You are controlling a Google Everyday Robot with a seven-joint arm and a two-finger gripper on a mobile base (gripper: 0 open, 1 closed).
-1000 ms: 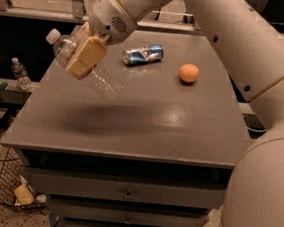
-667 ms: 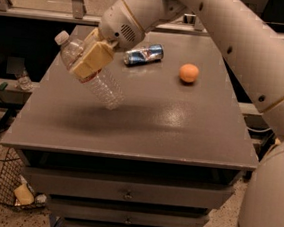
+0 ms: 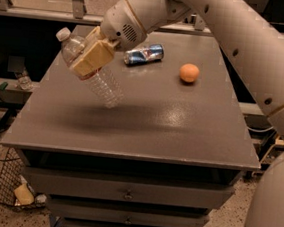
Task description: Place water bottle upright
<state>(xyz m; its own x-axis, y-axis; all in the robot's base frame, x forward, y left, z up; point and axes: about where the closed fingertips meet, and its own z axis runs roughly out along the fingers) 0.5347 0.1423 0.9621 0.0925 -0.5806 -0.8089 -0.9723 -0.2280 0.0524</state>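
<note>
Gripper point(image 3: 91, 59) in upper left of frame, clamped round the water bottle point(image 3: 104, 87) at its upper body. Bottle is tilted, cap up-left, base down-right over the table point(image 3: 170, 128); looks mid-tip toward upright, base seems just off the surface. Drink can point(image 3: 144, 54) lies near, upper centre. Orange ball point(image 3: 189, 73) is well apart to the right. Neither blocks the landing spot.

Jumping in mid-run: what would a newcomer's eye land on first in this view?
The gripper, left of centre, is clamped on the water bottle, which hangs tilted over the table, cap up-left and base down-right. Behind it a blue and silver can lies on its side, and further right sits an orange ball.
</note>
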